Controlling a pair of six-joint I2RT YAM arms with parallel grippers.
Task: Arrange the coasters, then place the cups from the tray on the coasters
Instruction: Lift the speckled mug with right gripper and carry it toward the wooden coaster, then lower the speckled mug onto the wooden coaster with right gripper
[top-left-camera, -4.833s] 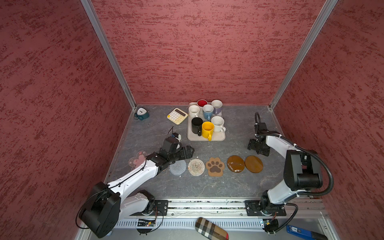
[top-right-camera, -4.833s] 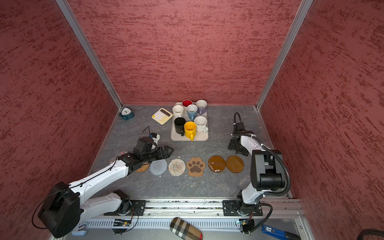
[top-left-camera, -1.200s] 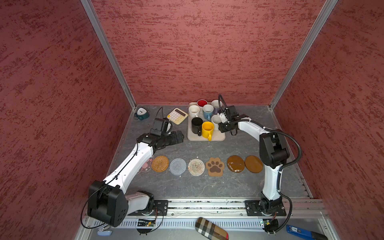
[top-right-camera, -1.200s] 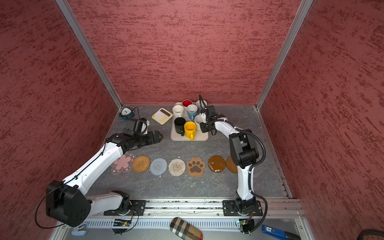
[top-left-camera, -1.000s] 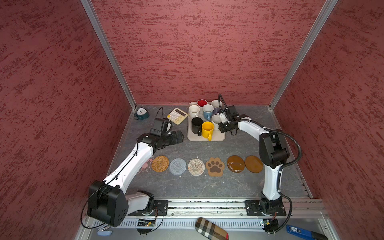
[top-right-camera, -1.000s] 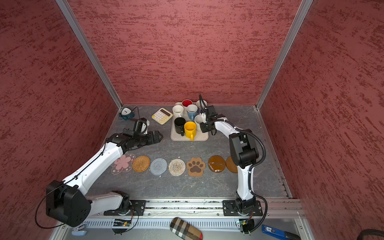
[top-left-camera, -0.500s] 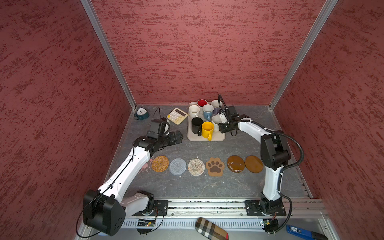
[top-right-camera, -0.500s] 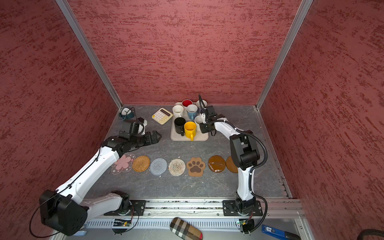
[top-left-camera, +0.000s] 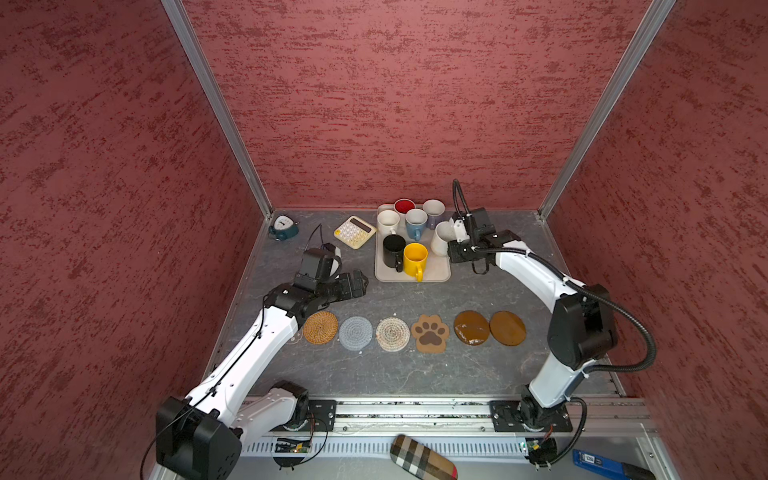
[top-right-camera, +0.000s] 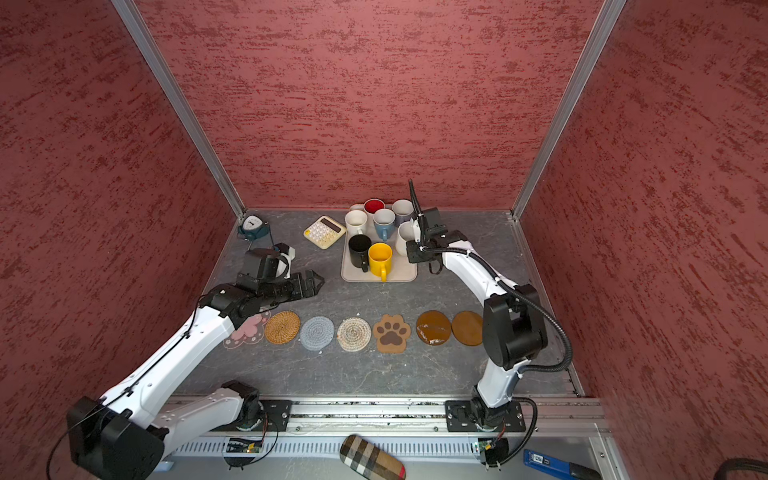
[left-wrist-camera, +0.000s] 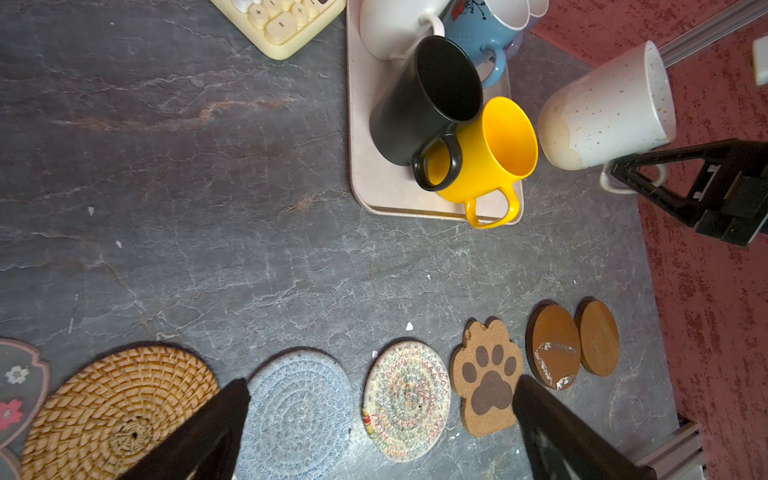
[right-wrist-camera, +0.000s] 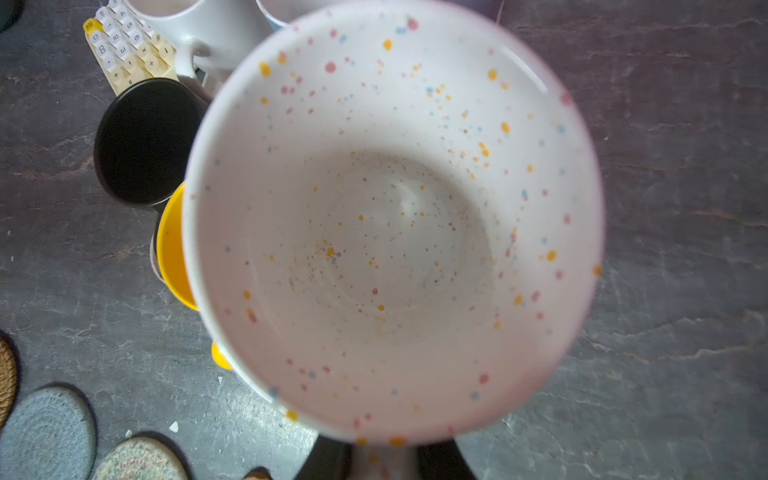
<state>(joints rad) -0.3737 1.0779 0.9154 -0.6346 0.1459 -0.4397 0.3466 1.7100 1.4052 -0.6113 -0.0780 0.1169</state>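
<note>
My right gripper (top-left-camera: 455, 246) is shut on the handle of a speckled white cup (top-left-camera: 441, 237) (right-wrist-camera: 390, 216), which hangs tilted over the right edge of the beige tray (top-left-camera: 436, 272). The yellow (top-left-camera: 414, 258), black (top-left-camera: 393, 250), blue (top-left-camera: 415, 222), white (top-left-camera: 388, 221), red-lined (top-left-camera: 404, 206) and lavender (top-left-camera: 433, 210) cups stand on the tray. Coasters lie in a row: pink flower (top-right-camera: 248, 330), tan woven (top-left-camera: 320, 328), grey (top-left-camera: 355, 333), beige (top-left-camera: 392, 334), paw-print (top-left-camera: 430, 333), and two brown discs (top-left-camera: 471, 328) (top-left-camera: 507, 328). My left gripper (top-left-camera: 361, 282) (left-wrist-camera: 380, 384) hovers open and empty, left of the tray.
A yellow calculator (top-left-camera: 354, 232) lies just left of the tray and a small teal clock (top-left-camera: 284, 227) sits in the back left corner. A plaid case (top-left-camera: 423, 457) and a blue tool (top-left-camera: 602, 463) lie past the front rail. Red walls close in three sides.
Since the earliest frames my right arm has swung from the right side to the tray and gripped the speckled cup. My left arm has left the coaster row and risen toward the tray.
</note>
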